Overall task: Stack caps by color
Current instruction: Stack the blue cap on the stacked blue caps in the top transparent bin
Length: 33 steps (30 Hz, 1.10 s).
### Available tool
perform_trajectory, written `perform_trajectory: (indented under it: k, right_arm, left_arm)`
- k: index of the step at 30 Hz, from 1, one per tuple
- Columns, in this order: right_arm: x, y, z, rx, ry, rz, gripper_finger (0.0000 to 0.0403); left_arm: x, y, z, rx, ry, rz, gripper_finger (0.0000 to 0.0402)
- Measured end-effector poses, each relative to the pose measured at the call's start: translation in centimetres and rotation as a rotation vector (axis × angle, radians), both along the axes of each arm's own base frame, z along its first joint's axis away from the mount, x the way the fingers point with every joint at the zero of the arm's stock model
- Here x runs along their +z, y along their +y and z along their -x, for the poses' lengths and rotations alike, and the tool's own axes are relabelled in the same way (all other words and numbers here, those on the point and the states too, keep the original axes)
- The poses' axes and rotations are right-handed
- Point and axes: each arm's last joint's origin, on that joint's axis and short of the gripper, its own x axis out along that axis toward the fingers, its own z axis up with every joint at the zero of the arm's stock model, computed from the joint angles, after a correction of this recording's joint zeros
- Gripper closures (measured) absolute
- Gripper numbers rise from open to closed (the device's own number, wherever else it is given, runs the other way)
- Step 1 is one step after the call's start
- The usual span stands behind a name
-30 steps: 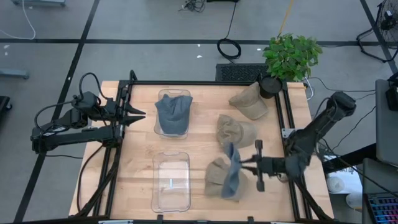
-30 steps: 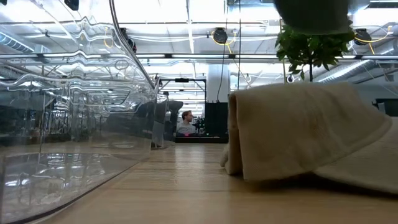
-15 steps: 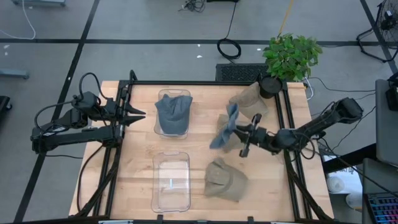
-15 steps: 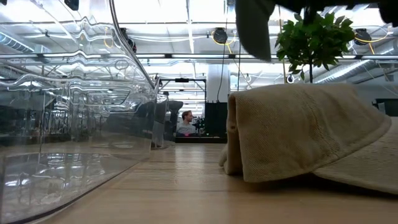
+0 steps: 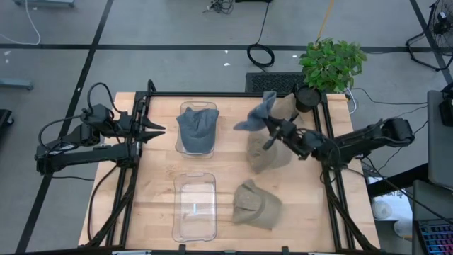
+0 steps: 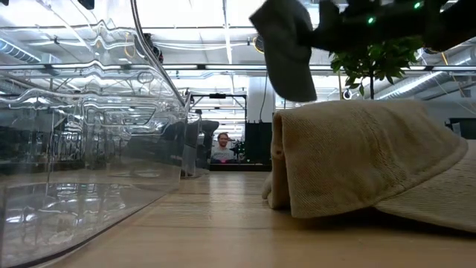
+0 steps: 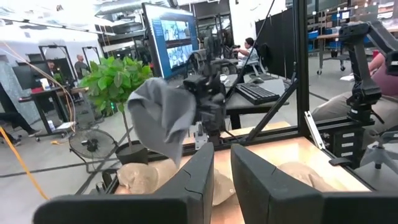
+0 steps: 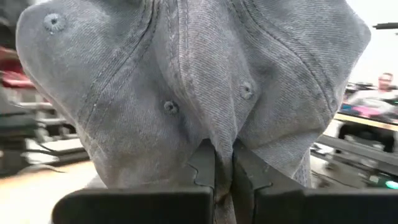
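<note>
A: What stands around the right gripper (image 5: 272,127)?
B: Tan caps (image 5: 267,151) lie beneath, a potted plant (image 5: 331,65) behind it.
A: Free room?
B: Bare table (image 5: 230,152) between it and the bin (image 5: 196,127).

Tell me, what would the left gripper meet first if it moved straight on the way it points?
Probably the right arm or the blue cap it holds: the left gripper points level, high above the table.

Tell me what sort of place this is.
Likely a robotics lab or workshop: a wooden table in a black metal frame, a large monitor behind, and exposed ceiling ducts.
</note>
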Motion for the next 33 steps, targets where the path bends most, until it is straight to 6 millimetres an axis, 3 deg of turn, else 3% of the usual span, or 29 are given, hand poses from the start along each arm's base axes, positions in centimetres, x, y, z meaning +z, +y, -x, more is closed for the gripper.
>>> perform_trajectory:
  k: [8, 16, 24, 33]
  right_arm:
    - [-1.1, -2.7, -0.8, -0.061, 0.006, 0.009, 0.0395]
    - [-1.6, -3.3, -1.2, 0.008, 0.023, 0.029, 0.0395]
    - [-1.0, -3.4, -1.1, 0.344, 0.036, 0.076, 0.0395]
    - [0.6, -5.9, -1.4, 0.697, -0.034, -0.119, 0.0395]
  left_arm:
    - [0.0, 0.0, 0.0, 0.002, -0.004, -0.032, 0.0341]
    - [-0.1, 0.1, -0.4, 0.007, 0.005, -0.156, 0.0341]
    - [0.4, 0.7, -2.1, 0.013, -0.043, -0.198, 0.0341]
    - [-0.1, 2.0, -5.4, 0.123, -0.009, -0.237, 0.0341]
